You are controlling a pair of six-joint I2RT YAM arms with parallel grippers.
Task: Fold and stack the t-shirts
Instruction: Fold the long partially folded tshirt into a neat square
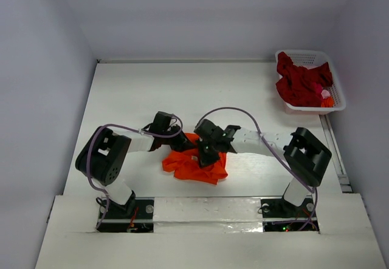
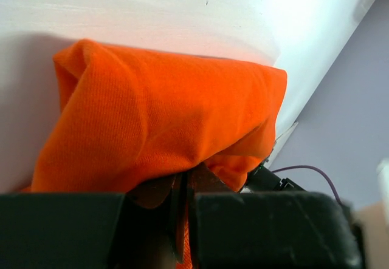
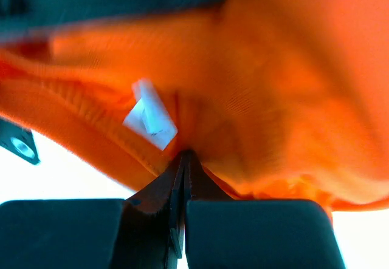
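The left gripper (image 1: 183, 141) is pinched fully closed on a fold of the orange t-shirt (image 1: 194, 166). In its wrist view, a sliver of orange cloth shows between the two dark fingers, and the fabric bulges up and over them. The right gripper (image 1: 206, 155) is likewise clamped tight on the same shirt. Its fingertips meet at a seam just below a small white label (image 3: 149, 114), which is sewn beside a ribbed edge that looks like the collar.

The shirt is bright orange, fine-knit and plain. It lies in a crumpled heap on the white table (image 1: 140, 93), near the front edge and between the two arms. Both grippers bite into it, close together, the left one at the shirt's left and the right one near its middle. The rest spills toward the arm bases in loose wrinkles.

At the far right corner stands a white latticed basket (image 1: 306, 53), well apart from the heap. A dark crimson t-shirt (image 1: 299, 81) is bunched inside it and fills most of it, rising above the rim. A small pink and orange scrap (image 1: 326, 96) shows at its near right side.

The orange heap is wider than it is deep, with its long axis running roughly left to right across the table. The label places the neck under the right gripper. Which way the hem points cannot be told.
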